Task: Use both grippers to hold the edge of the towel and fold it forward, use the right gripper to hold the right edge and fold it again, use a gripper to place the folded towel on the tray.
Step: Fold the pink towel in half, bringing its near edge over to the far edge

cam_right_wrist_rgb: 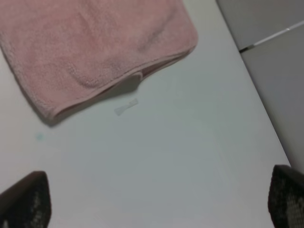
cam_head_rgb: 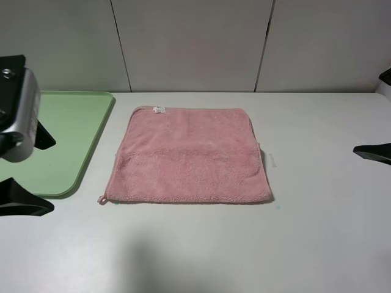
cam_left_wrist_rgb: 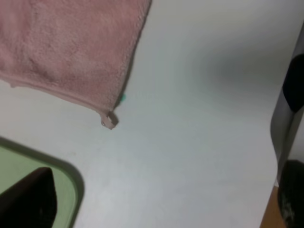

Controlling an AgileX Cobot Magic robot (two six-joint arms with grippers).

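While the high camera looks down, the towel (cam_head_rgb: 189, 155) lies flat on the white tabletop (cam_head_rgb: 317, 238), just beside the tray (cam_head_rgb: 67, 122) on the left arm's side. The left pincer (cam_head_rgb: 38, 174) and right pincer (cam_head_rgb: 368, 115) gape wide, both empty.

Left wrist view: the towel's corner loop (cam_left_wrist_rgb: 109, 119) rests near the tray's rounded corner.

Right wrist view: wide-spread fingertips (cam_right_wrist_rgb: 26, 199) frame bare tabletop, with the towel's edge well apart.

One pink towel (cam_head_rgb: 189, 155), one green tray (cam_head_rgb: 73, 131), one white table (cam_head_rgb: 244, 250), and two grippers: left gripper (cam_head_rgb: 44, 176) and right gripper (cam_right_wrist_rgb: 156, 197)
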